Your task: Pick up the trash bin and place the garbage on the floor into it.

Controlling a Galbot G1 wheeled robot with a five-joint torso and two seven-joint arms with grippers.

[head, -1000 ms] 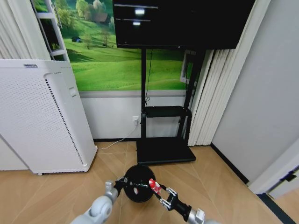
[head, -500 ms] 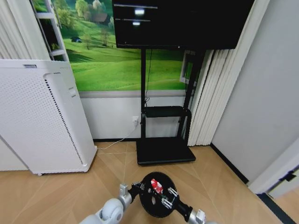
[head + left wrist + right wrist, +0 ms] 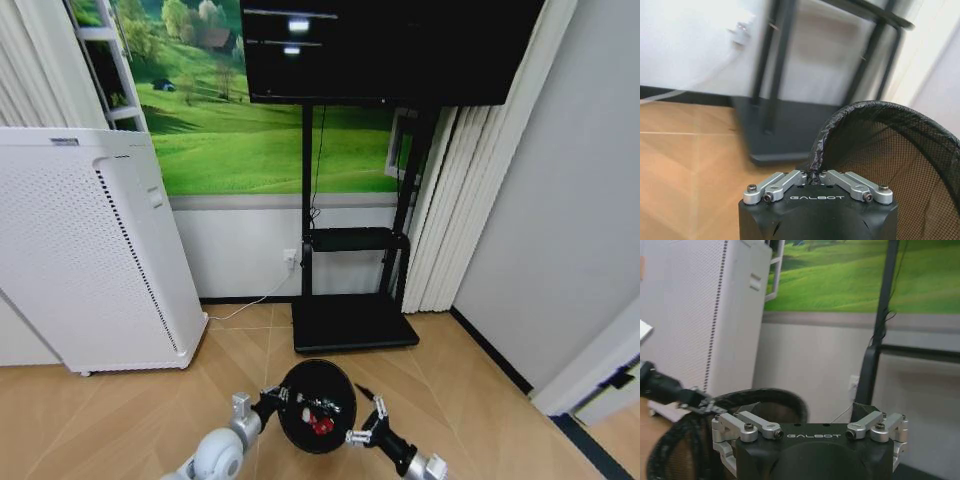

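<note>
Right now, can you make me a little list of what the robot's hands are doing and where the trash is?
trash bin: small black bin held up off the floor, tipped so its opening faces the head camera
left gripper: shut on the bin's rim and liner
right gripper: open, holding nothing, just beside the bin's right edge
garbage: red-and-white wrappers lying inside the bin
behind: white appliance on the left, black TV stand against the wall
</note>
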